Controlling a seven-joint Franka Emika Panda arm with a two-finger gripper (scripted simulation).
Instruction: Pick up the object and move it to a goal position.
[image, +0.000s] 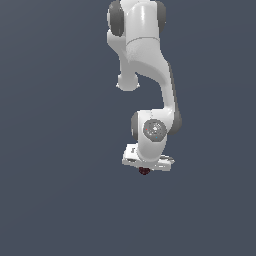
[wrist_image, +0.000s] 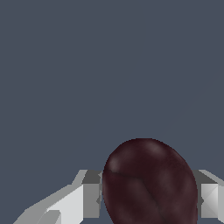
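Observation:
The object (wrist_image: 148, 183) is a dark red, rounded ball that fills the space between my fingers in the wrist view. One finger (wrist_image: 92, 194) presses one side of it and the other finger (wrist_image: 209, 199) the opposite side. In the exterior view the object (image: 144, 171) shows as a tiny dark red spot just under the white hand. My gripper (image: 145, 168) is shut on it, pointing down, and its fingers are mostly hidden there. Plain grey ground lies around and behind the ball.
The white arm (image: 145, 60) reaches down from the top of the exterior view. Flat, uniform grey-blue ground (image: 60, 150) surrounds it on every side.

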